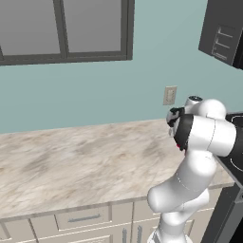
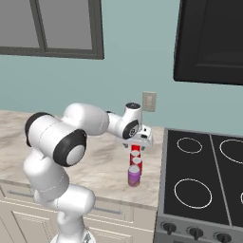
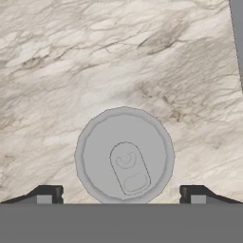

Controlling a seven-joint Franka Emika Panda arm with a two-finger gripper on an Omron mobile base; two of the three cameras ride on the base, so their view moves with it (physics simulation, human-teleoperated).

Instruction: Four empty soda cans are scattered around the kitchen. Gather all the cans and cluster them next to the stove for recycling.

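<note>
Stove (image 2: pixel 204 180) sits at the counter's (image 2: pixel 102 163) right end, and four soda cans stand clustered just beside it: three red cans (image 2: pixel 136 158) and a purple-pink can (image 2: pixel 134 175). All four are evident, so none remains. Gripper (image 3: pixel 123 192), jaws spread wide, straddles a can top (image 3: pixel 124 156), released. No containers.

Tabletop (image 2: pixel 104 166): beige marble, brown veining. Soda cans: three red (image 2: pixel 135 151), one purple-pink (image 2: pixel 134 177), silvery tops. Stove (image 2: pixel 204 180): grey steel, black cooktop, white rings. Wall (image 2: pixel 133 71): pale teal.
</note>
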